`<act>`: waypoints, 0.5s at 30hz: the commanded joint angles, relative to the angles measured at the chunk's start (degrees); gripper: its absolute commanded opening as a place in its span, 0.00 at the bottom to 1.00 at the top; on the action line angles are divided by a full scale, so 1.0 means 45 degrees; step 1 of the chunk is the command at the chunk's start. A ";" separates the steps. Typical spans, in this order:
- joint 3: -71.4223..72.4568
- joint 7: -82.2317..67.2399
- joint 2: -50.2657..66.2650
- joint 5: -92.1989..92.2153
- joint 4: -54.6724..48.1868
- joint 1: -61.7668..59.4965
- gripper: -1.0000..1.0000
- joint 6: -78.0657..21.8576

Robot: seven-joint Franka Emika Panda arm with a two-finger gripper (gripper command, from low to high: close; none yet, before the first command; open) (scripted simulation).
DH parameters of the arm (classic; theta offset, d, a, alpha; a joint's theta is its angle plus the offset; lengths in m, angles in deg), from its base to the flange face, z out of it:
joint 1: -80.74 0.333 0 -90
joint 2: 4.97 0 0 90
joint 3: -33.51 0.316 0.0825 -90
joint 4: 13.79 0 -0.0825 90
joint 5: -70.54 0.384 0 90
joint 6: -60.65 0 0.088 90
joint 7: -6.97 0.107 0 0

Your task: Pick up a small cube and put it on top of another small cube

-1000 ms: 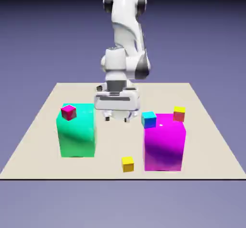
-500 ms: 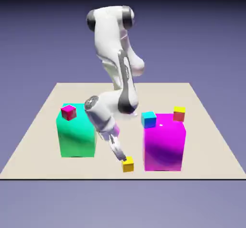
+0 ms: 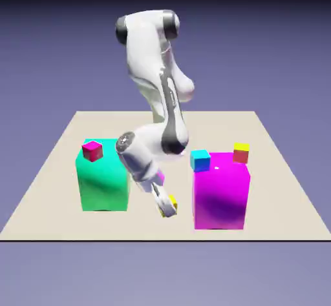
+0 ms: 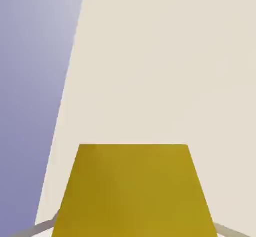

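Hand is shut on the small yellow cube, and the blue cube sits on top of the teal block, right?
Not quite. The hand is shut on the small yellow cube, but the exterior view shows the blue cube on the magenta block; the teal block carries a magenta cube.

From my end the table is a plain beige slab. Sitting right on it: a big teal block toward the exterior view's left and a big magenta block toward the right, well apart. On top of the magenta one, there's a little blue cube and a small cube with a yellow top and red sides. That blue one rests on the block, not on the table.
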 commanded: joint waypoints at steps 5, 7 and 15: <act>0.0337 -0.2700 -0.0443 -0.2802 -0.1822 0.1409 0.00 -0.2238; 0.0472 -0.3789 -0.0619 -0.3909 -0.2551 0.1972 0.00 -0.3130; -0.1267 -0.1460 -0.3205 -0.2170 -0.2918 0.5520 0.00 -0.6654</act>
